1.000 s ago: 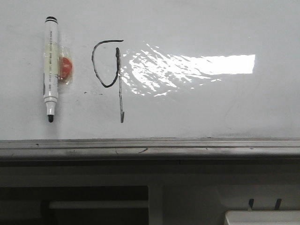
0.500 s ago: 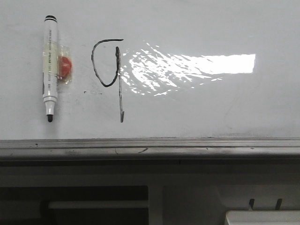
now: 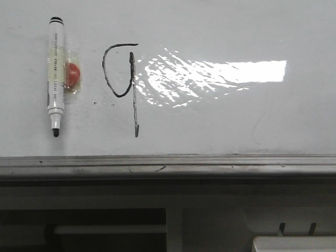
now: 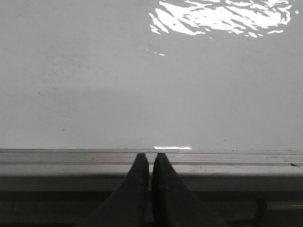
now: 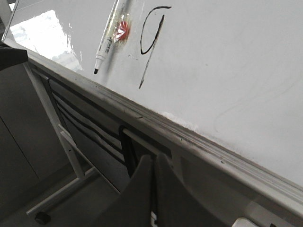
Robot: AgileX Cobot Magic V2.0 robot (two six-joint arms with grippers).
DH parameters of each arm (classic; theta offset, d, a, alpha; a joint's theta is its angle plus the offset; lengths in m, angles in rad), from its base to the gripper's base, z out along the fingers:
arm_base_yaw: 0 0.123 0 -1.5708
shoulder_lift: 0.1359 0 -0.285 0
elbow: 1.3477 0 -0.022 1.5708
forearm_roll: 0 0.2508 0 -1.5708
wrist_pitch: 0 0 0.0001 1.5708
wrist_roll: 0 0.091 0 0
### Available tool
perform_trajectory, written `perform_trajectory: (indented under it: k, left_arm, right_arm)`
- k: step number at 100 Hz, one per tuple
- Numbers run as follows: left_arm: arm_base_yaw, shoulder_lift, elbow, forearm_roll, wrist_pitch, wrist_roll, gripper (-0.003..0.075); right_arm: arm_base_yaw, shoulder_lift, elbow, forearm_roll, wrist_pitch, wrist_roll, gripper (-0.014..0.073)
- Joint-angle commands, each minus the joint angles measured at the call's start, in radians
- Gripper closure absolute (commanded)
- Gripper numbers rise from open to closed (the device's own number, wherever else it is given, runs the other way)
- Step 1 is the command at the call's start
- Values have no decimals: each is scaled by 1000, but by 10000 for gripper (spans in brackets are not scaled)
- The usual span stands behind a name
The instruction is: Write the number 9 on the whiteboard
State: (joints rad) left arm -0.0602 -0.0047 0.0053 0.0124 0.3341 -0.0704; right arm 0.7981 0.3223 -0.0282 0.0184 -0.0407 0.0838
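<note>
Judging writing done: number 9 [image 3: 126, 86] complete on whiteboard [image 3: 220, 121], beside parked marker [image 3: 56, 76] (uncapped, stuck on board). Left fingers [image 4: 150, 163] pressed together, empty; right fingers [image 5: 152, 165] likewise. Nothing visibly left.

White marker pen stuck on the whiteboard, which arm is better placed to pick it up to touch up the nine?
Probably right. The right gripper, jaws shut and empty, faces the white marker pen and the black hand-drawn number 9; the left gripper faces only bare glossy whiteboard and glare.
</note>
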Motion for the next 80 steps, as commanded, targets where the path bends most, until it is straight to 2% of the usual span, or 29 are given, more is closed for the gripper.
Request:
perform_trajectory:
  k: [1, 10, 14, 23, 35, 52, 66, 80]
  left_arm:
    - [3, -27, 40, -12, -47, 0, 740]
    - [3, -27, 40, -12, -47, 0, 740]
    - [3, -27, 40, -12, -47, 0, 740]
    - [3, -27, 40, -12, -47, 0, 740]
    - [3, -27, 40, -12, -47, 0, 740]
    - [3, -27, 40, -12, -47, 0, 740]
    - [3, -27, 40, -12, -47, 0, 740]
    - [3, -27, 40, -12, -47, 0, 740]
  right_arm:
    - [0, 21, 10, -12, -90, -6, 664]
    - [-16, 21, 69, -12, -161, -6, 664]
    - [-37, 19, 60, -12, -115, -6, 664]
    - [-101, 19, 64, -12, -133, -6, 664]
    - [-257, 17, 64, -18, -157, -4, 664]
    - [-498, 4, 64, -107, -162, 10, 664]
    - [-660, -82, 64, -248, -70, 137, 664]
    - [-780, -223, 64, -226, 129, 157, 664]
